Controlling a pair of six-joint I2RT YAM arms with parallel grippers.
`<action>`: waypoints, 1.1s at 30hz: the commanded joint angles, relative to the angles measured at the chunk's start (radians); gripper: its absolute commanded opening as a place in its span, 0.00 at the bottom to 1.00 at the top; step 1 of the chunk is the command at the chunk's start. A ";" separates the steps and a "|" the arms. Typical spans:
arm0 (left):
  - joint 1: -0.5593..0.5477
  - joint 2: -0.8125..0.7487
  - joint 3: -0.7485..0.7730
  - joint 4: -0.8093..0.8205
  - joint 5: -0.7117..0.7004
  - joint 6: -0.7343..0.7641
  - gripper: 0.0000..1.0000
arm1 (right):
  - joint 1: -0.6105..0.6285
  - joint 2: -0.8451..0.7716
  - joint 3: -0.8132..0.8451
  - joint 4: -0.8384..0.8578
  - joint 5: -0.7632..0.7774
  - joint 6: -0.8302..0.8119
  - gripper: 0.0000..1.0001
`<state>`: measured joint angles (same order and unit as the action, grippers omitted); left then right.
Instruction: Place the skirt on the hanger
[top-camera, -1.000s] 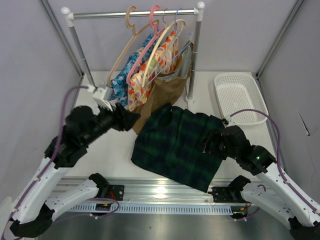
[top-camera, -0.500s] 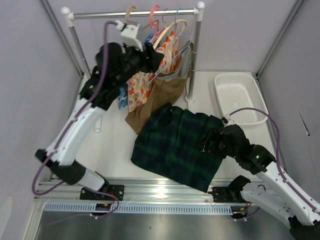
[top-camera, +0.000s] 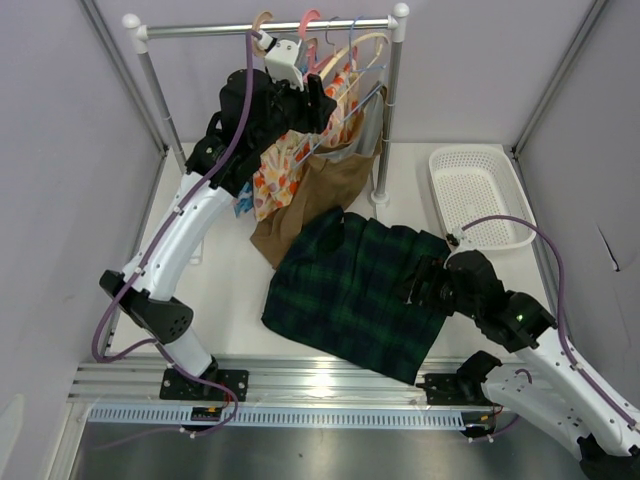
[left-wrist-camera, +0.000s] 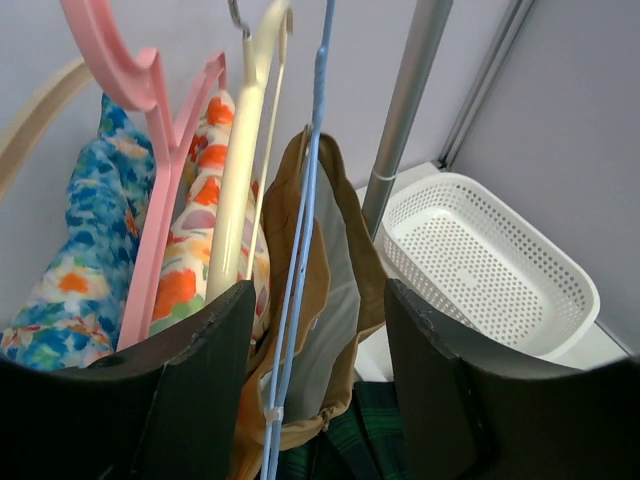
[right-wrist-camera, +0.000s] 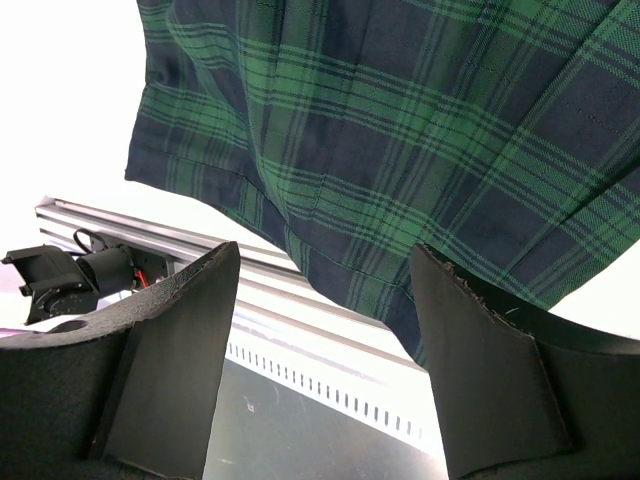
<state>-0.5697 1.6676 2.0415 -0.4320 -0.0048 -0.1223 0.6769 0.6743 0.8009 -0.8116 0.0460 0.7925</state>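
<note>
L gripper (left-wrist-camera: 318, 340) up at rail, bench far edge, jaws part open, empty. Pale cream plastic hanger w/ thick curved arms (left-wrist-camera: 240, 185) just ahead: prob. rigid, light. Dark green-navy plaid cloth skirt (top-camera: 355, 290) flat by bench near edge: soft, floppy, pinch an edge. R gripper (right-wrist-camera: 325, 335) over it, open, empty.

walls (top-camera: 60, 150): pale lilac panels | table (top-camera: 228, 292): white | rack (top-camera: 190, 30): metal rail at back

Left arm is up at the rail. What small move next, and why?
Probably nudge the left gripper sideways until the cream hanger sits between its open fingers: the blue wire hanger fills that gap now, the cream one just outside.
</note>
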 joint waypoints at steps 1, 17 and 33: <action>0.007 -0.043 0.025 0.025 0.037 0.030 0.60 | 0.001 -0.007 0.009 0.023 0.015 -0.003 0.74; 0.050 -0.072 0.013 0.056 0.077 0.032 0.61 | 0.000 0.016 -0.022 0.052 -0.003 0.001 0.74; 0.091 -0.010 0.074 0.016 0.150 -0.022 0.59 | 0.001 0.016 -0.045 0.061 -0.018 0.014 0.74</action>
<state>-0.5056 1.6409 2.0640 -0.4221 0.1120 -0.1169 0.6769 0.7052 0.7662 -0.7784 0.0364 0.7940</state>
